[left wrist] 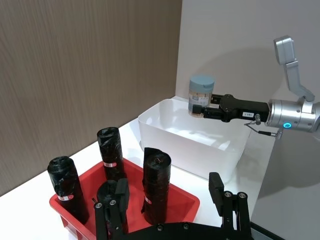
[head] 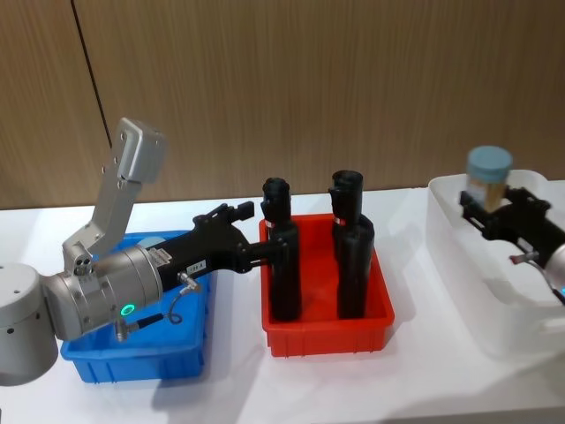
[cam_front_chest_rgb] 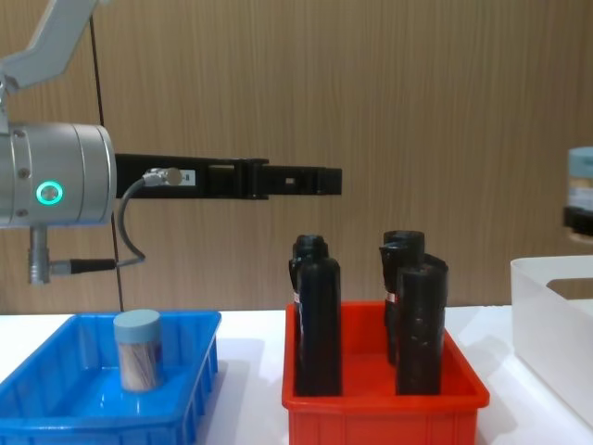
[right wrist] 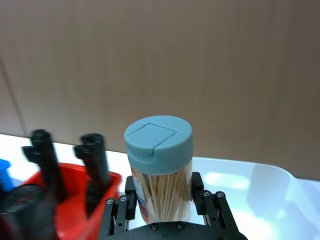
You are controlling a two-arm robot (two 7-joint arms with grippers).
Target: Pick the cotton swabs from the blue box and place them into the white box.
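1. Wood-grain panel wall [head: 309, 88] stood behind a smooth white table [head: 353, 389].
2. Held tub [right wrist: 159, 170]: a clear cylinder with a pale blue round lid bearing a flap outline, and tan sticks packed tight inside.
3. Right gripper [left wrist: 205, 111] was clamped on the lower body of the held tub. It kept the tub upright above the open top of the white box [left wrist: 170, 140], clear of the rim.
4. White box: translucent plastic with rounded corners and a rolled rim, taller than its neighbours.
5. Second tub [cam_front_chest_rgb: 137, 349] stood upright in the blue box [cam_front_chest_rgb: 93, 428]. That box was shallow and glossy with a flared rim, and free floor showed on every side of the tub.
6. Left gripper [cam_front_chest_rgb: 324, 181] hung high with fingers spread wide and nothing between them. It reached from over the blue box toward the red bin [head: 327, 340], above the bottle tops in the chest view.
7. Red bin sat between the two boxes and held four upright black bottles [head: 284, 265] with a wrinkled glossy surface.
8. Hidden or cut off: the left arm covered much of the blue box in the head view. The chest view cut the held tub and the white box at its right edge.
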